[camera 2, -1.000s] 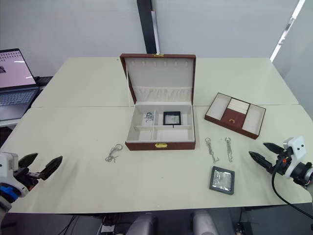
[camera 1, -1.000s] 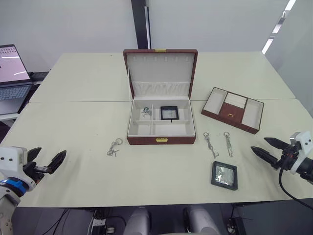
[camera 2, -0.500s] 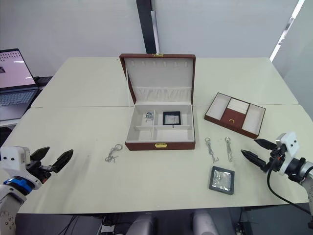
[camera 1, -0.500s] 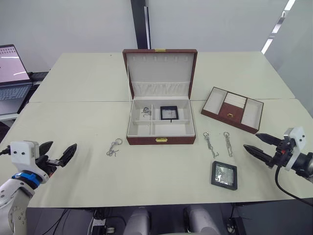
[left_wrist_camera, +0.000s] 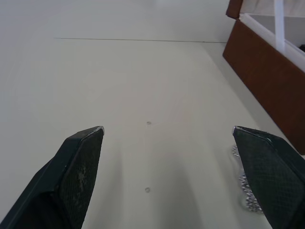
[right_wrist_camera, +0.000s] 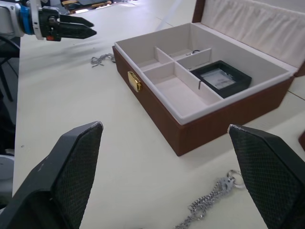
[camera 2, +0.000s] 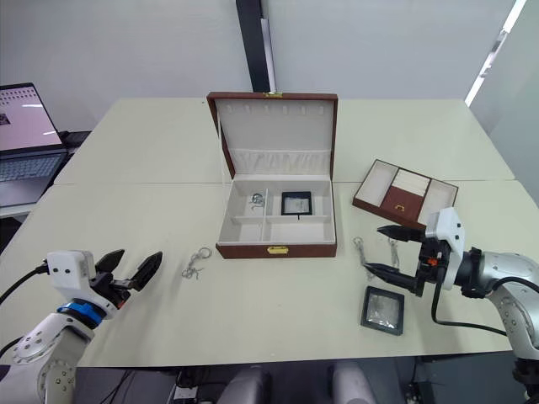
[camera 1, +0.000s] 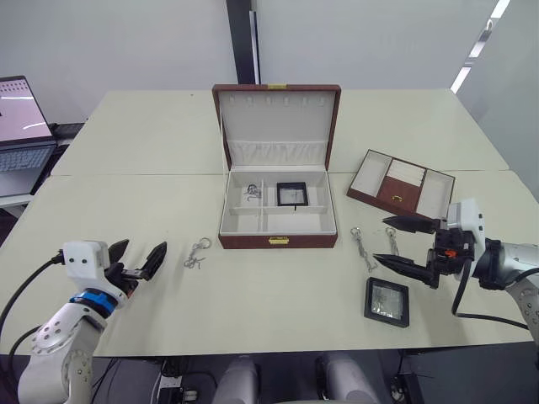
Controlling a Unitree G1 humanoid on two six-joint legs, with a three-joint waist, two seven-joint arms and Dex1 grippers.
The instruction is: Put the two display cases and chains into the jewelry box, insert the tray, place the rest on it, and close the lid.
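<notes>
While the lid (camera 1: 276, 118) is stood upright, the jewelry box (camera 1: 277, 239) is seen mid-table, one display case (camera 1: 292, 194) and a chain (camera 1: 251, 194) already inside. To its right lies the tray (camera 1: 402, 187). A second case (camera 1: 386, 300) (two chains (camera 1: 363, 247) just behind it) lies below the spread right gripper (camera 1: 405, 245). Spread likewise, the left gripper (camera 1: 140, 261) is held near another chain (camera 1: 196, 252).

Reddish-brown wood-grain jewelry box (camera 1: 277, 241) with cream lining, gold clasp; black-framed display case (camera 1: 386, 301); silver chains (camera 1: 363, 249); pale cream tabletop (camera 1: 152, 135).
</notes>
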